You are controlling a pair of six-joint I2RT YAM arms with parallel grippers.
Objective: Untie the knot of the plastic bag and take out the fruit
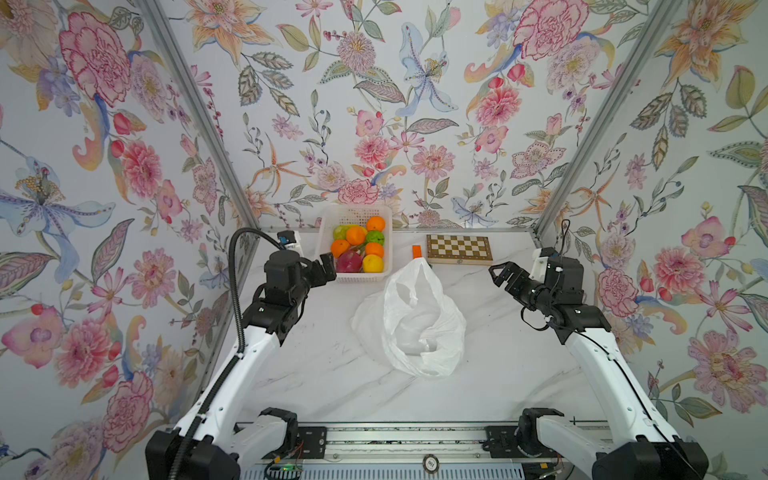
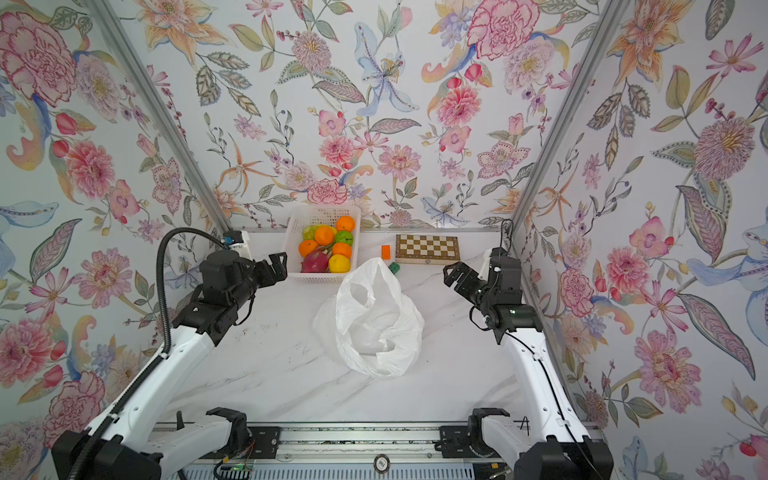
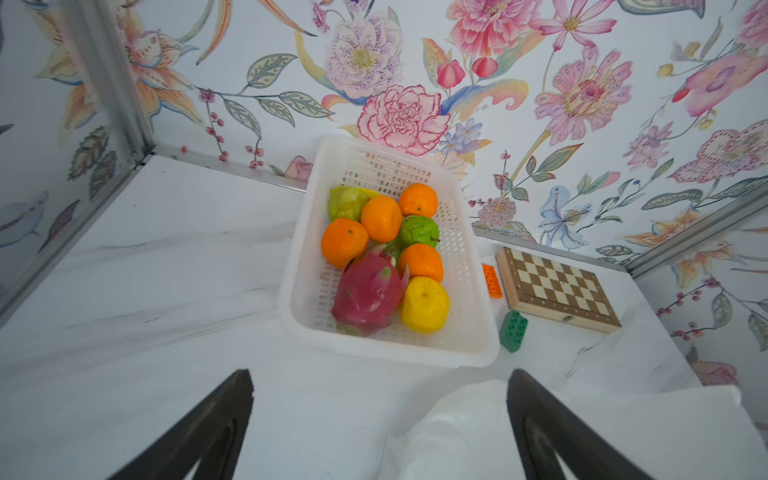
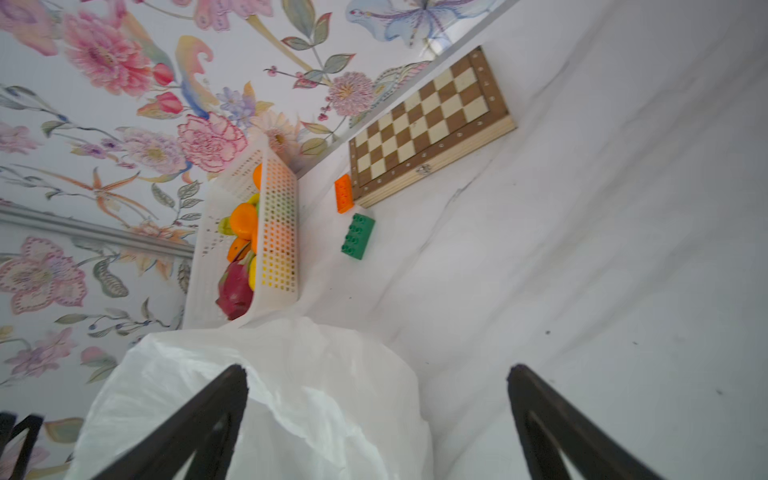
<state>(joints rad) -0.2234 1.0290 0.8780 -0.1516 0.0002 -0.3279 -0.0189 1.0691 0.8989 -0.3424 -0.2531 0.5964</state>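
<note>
Left pincer (image 1: 328, 268) and right pincer (image 1: 496, 276) gape wide and empty either side of the slack plastic bag (image 1: 411, 320), fruit (image 1: 356, 235) lying in the basket (image 1: 353, 212).

Plastic bag (image 1: 409, 320): thin, white, crumpled, slumped mid-table, mouth gaping, one handle loop standing up at the far end. Fruit (image 1: 356, 235): four oranges, two green, one yellow, one magenta dragon fruit (image 1: 348, 262), packed in the white basket (image 1: 361, 277) just behind the bag.

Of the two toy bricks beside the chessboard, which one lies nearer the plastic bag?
The green brick, close to the plastic bag; the orange brick lies farther back, beside the chessboard.
</note>
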